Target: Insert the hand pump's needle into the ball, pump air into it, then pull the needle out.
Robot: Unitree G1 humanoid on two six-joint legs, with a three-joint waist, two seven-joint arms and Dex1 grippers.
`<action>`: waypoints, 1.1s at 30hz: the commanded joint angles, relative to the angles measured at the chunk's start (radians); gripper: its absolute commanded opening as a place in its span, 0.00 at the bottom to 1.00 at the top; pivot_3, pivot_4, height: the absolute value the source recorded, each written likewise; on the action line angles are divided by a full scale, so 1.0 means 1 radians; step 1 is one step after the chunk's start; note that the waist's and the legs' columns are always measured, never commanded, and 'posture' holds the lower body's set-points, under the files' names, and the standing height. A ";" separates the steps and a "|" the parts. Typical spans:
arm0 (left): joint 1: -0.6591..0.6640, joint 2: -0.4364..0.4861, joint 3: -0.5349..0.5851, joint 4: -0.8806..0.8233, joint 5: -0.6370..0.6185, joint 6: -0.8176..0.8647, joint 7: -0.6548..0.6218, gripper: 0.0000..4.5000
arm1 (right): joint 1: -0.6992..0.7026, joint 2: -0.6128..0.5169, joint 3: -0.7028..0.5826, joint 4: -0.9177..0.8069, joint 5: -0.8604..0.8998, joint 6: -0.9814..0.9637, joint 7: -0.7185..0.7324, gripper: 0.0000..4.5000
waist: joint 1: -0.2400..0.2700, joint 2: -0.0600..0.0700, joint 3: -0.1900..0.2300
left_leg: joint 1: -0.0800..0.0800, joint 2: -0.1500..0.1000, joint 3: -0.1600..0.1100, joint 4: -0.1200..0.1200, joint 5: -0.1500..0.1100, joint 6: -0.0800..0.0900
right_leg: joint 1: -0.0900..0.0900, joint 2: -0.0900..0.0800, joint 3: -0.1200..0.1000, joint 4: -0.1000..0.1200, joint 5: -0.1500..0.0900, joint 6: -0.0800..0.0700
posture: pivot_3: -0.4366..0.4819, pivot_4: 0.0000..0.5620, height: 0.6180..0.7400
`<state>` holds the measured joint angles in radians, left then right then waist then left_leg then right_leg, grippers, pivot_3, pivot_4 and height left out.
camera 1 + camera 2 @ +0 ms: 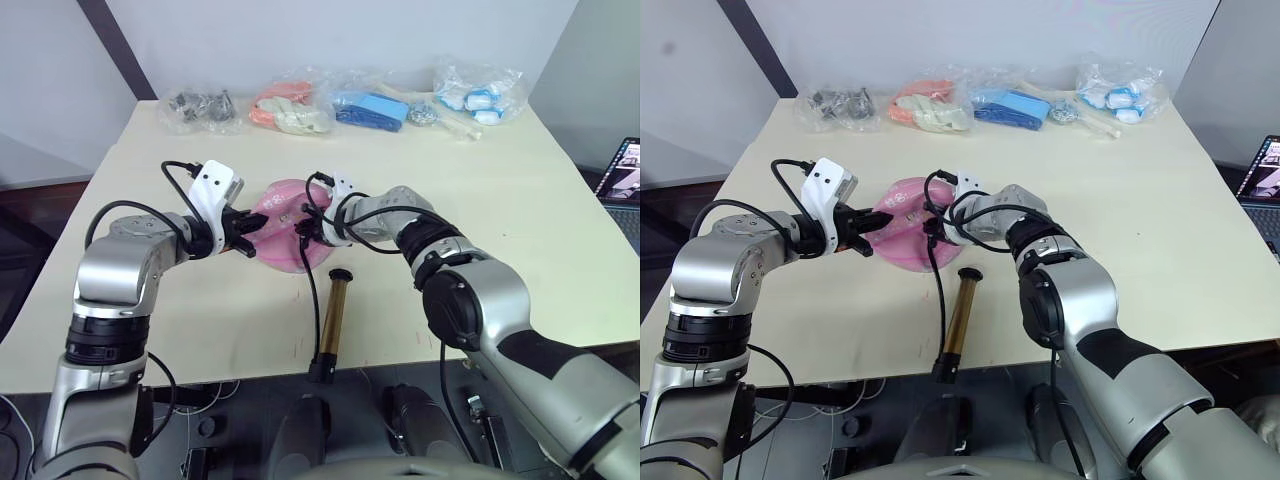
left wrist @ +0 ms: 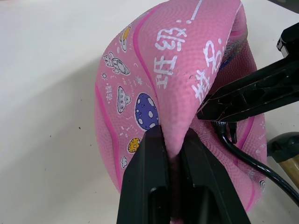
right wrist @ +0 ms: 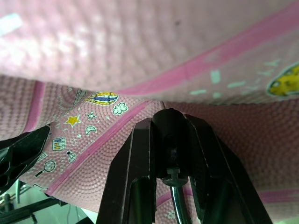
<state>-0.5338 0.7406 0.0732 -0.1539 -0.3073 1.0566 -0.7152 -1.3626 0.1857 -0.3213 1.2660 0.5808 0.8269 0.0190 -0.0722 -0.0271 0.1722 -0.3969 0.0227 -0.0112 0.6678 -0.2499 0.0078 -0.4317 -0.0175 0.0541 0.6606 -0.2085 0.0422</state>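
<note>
Your left gripper (image 2: 170, 140) pinches the ball's (image 1: 285, 235) folded rim to steady it while your right gripper (image 3: 170, 116) presses the needle fitting (image 3: 174, 176) in; hand pump (image 1: 333, 322) lies just beside the ball

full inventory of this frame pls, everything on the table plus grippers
Pink rubber ball with small colourful prints: 1, pink, caved in, mid-table between the two grippers.
Hand pump with gold-bronze barrel and black end caps: 1, lying near the table's front edge, right of the ball.
Thin black hose: 1, black, runs from the pump up to the right gripper.
Black needle fitting: 1, at the hose tip, against the ball; the silver pin itself is visible.
Clear plastic bags: 4, in a row along the far edge; contents grey, orange-white, blue, blue-white.
Laptop: 1, dark, partly visible right of the table.
Cream table: 1.
Left gripper: shut on the ball's folded rim.
Right gripper: shut on the needle fitting.
</note>
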 commanded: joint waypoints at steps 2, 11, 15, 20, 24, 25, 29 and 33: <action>0.018 -0.015 -0.064 0.031 -0.038 0.028 -0.044 0.00 | -0.064 0.163 0.046 -0.056 -0.055 -0.079 0.012 0.08 | 0.001 0.000 0.000 | 0.000 0.000 0.000 0.000 0.000 0.000 | 0.000 0.000 0.000 0.000 0.000 0.000 | 0.48 0.27 1.00; -0.012 -0.015 -0.079 0.082 -0.022 -0.011 -0.047 0.00 | -0.044 0.118 0.083 -0.116 -0.056 -0.005 0.060 0.34 | 0.004 0.001 0.000 | 0.000 0.000 -0.001 0.000 0.000 0.000 | 0.000 0.000 -0.001 0.000 0.000 0.000 | 0.48 0.27 1.00; -0.021 -0.016 -0.082 0.097 -0.015 -0.024 -0.050 0.00 | -0.023 0.095 0.171 -0.218 -0.112 0.051 0.099 0.76 | 0.009 0.001 0.001 | -0.001 0.000 -0.001 0.000 0.000 0.000 | 0.000 0.000 -0.001 -0.001 0.000 0.000 | 0.48 0.27 1.00; -0.032 -0.010 -0.088 0.119 -0.007 -0.046 -0.054 0.00 | 0.128 0.008 0.428 -0.612 -0.174 0.264 0.185 0.76 | 0.017 0.002 0.001 | -0.003 -0.001 -0.002 0.000 0.000 0.000 | -0.001 -0.001 -0.002 -0.002 0.000 0.000 | 0.48 0.27 1.00; -0.042 -0.012 -0.094 0.133 -0.004 -0.060 -0.058 0.00 | 0.288 -0.094 0.616 -0.983 -0.196 0.323 0.240 0.76 | 0.028 0.002 0.001 | -0.004 -0.001 -0.004 -0.002 0.000 0.000 | -0.001 -0.001 -0.003 -0.003 0.000 0.000 | 0.48 0.27 1.00; -0.045 -0.012 -0.096 0.137 -0.002 -0.064 -0.060 0.00 | 0.327 -0.117 0.644 -1.069 -0.205 0.319 0.248 0.76 | 0.029 0.002 0.001 | -0.004 -0.001 -0.005 -0.001 0.000 0.000 | 0.000 -0.001 -0.005 -0.003 -0.001 0.000 | 0.48 0.27 1.00; -0.053 -0.010 -0.102 0.151 0.003 -0.082 -0.067 0.00 | 0.397 -0.197 0.701 -1.250 -0.249 0.307 0.267 0.76 | 0.030 0.002 0.001 | -0.004 -0.001 -0.005 -0.001 0.000 0.000 | -0.001 -0.001 -0.004 -0.003 -0.001 0.000 | 0.48 0.27 1.00; -0.060 -0.006 -0.109 0.158 0.008 -0.099 -0.072 0.00 | 0.422 -0.268 0.726 -1.354 -0.278 0.318 0.281 0.76 | 0.031 0.002 0.001 | -0.003 -0.001 -0.005 -0.001 0.000 0.000 | -0.001 -0.001 -0.005 -0.002 -0.003 0.003 | 0.48 0.27 1.00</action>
<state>-0.6081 0.7394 0.0091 -0.0128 -0.2979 0.9491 -0.7640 -0.9464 -0.0806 0.3987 -0.0251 0.3120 1.1502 0.2906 -0.0408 -0.0253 0.1734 -0.3997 0.0222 -0.0164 0.6671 -0.2498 0.0075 -0.4324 -0.0180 0.0494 0.6592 -0.2113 0.0444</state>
